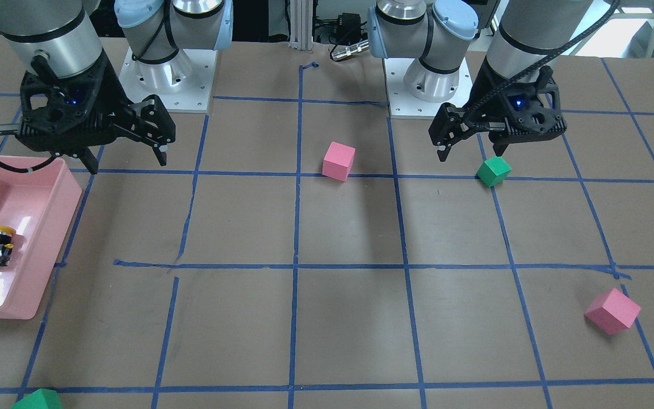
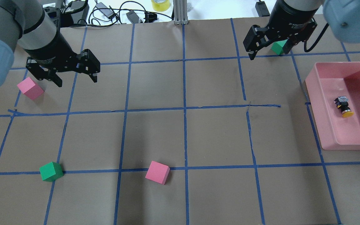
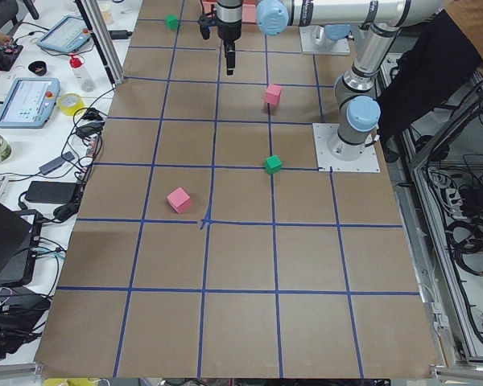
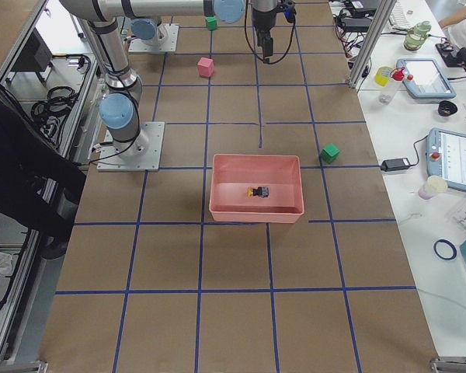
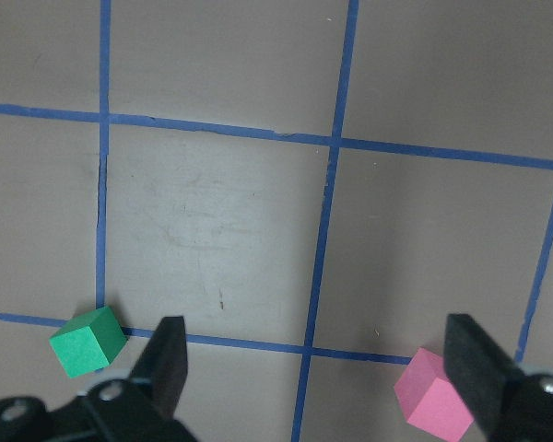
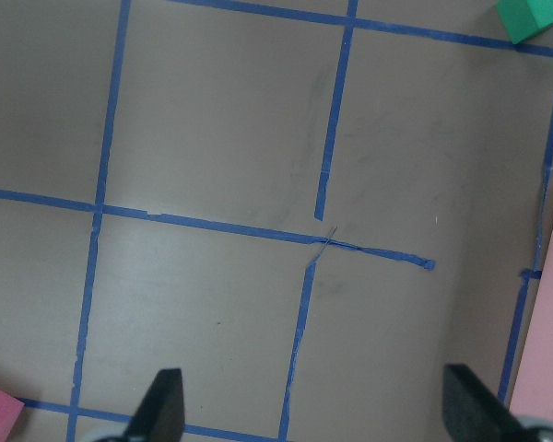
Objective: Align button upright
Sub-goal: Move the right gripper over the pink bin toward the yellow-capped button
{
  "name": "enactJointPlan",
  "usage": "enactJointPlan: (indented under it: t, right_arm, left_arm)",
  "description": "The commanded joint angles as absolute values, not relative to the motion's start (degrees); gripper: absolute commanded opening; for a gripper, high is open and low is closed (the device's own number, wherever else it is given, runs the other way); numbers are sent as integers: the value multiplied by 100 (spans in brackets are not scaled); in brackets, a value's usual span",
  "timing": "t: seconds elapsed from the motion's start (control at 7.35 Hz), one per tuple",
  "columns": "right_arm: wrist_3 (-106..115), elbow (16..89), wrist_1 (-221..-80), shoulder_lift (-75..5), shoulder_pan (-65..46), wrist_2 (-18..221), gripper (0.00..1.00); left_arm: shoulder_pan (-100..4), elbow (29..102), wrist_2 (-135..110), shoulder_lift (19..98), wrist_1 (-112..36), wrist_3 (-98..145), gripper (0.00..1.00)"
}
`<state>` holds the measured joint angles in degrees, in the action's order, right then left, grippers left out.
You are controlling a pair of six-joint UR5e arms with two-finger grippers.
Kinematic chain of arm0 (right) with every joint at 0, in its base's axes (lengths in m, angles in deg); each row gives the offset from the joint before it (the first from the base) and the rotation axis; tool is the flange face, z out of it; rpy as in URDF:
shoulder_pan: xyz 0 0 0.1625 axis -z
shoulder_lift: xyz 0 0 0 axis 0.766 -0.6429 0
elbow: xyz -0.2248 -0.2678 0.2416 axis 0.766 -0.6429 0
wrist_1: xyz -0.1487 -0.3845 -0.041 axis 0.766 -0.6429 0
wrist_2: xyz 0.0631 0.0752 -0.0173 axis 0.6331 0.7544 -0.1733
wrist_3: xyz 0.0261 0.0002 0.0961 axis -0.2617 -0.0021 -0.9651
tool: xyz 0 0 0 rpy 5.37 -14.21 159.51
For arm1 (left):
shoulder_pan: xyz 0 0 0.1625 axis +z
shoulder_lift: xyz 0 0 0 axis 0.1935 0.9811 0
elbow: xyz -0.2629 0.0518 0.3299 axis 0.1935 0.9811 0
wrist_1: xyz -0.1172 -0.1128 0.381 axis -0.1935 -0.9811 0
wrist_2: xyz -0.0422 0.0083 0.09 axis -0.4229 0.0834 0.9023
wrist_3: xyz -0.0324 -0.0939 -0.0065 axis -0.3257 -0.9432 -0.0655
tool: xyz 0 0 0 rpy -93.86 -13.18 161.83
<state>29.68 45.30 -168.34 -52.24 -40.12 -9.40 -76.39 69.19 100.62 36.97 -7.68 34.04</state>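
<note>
The button (image 2: pixel 342 106) lies on its side, walled in by the tray (image 2: pixel 322 109); left gripper (image 2: pixel 77 82) and right gripper (image 2: pixel 269 54) hang wide-jawed, empty; pink cube (image 2: pixel 157 172) mid-table.

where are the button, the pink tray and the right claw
button (image 2: pixel 342 106), overhead view, black body
pink tray (image 2: pixel 323 115), overhead view, left wall
right claw (image 1: pixel 128 163), front-facing view, midway between fingertips

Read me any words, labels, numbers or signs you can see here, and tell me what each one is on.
Nothing can be read for certain.
Left gripper: white print on its body, too small to read.
Right gripper: white print on its body, too small to read.
Button in the pink bin: no legible mark.
Tablet screen beside the table: too small to read.
</note>
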Motion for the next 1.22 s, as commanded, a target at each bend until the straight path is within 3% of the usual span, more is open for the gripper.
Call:
enactJointPlan:
  t: [0.0,0.27,0.82,1.09]
  right_arm:
    - [2903,4567,-16807,-5046,-3887,-937,100]
    - [2824,4584,-16806,-4991,-3660,-868,100]
    - [3881,4829,-16928,-4573,-1307,-1218,100]
    - [4323,5250,-18493,-3922,-986,-1219,100]
  left_arm:
    - [-7647,6949,10085,3697,-784,3409,100]
    - [-7647,6949,10093,3706,-784,3462,100]
    - [-7647,6949,10102,3706,-749,3471,100]
    - [-7647,6949,10111,3706,-740,3471,100]
